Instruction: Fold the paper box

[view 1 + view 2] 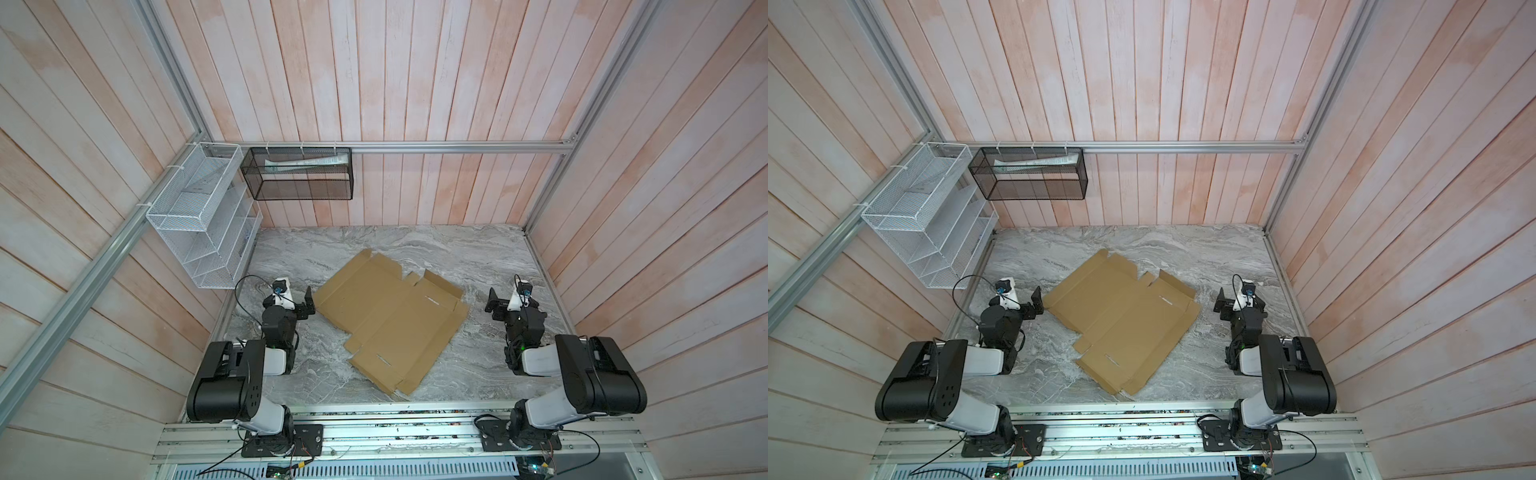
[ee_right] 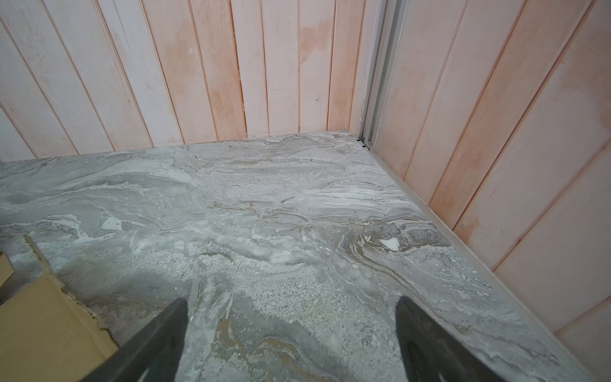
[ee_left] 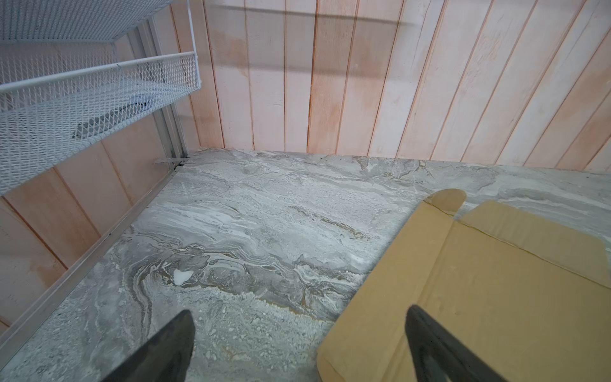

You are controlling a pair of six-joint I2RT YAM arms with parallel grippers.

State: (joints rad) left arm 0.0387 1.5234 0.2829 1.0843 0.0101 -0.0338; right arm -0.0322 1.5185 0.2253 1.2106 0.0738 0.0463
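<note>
Currently the paper box [image 1: 390,320] [image 1: 1121,320] lies as a flat, unfolded sheet near the middle of the bench [image 1: 415,249], turned diagonally to the bench edges. Only a small flap at its far right end is tilted up. Flaps, tabs and two short slits show on the tan upper face, and the outline is notched along the far side. One rounded tab at its far left corner shows in the left wrist view [image 3: 446,201].

Left jaws: standing wide, nothing between them. They sit just beside the sheet's left corner. In the left wrist view one dark finger [image 3: 426,337] overlaps the cardboard edge and the other is over bare bench; whether that finger touches the sheet cannot be told.

Right jaws: also standing wide and holding nothing. They are clear of the sheet, with a strip of bare bench between them and its right edge. In the right wrist view only a corner of the cardboard [image 2: 39,324] appears at the margin, and both fingers are over grey marbled surface.

The left arm [image 1: 274,320] and the right arm [image 1: 523,320] are folded low, each rising from a base on the metal rail [image 1: 399,436] at the near edge.

A white wire rack [image 1: 199,216] hangs on the left wall. A black mesh basket [image 1: 299,174] with papers inside hangs on the back wall's rail. Pale pink planks enclose the bench on three sides.
</note>
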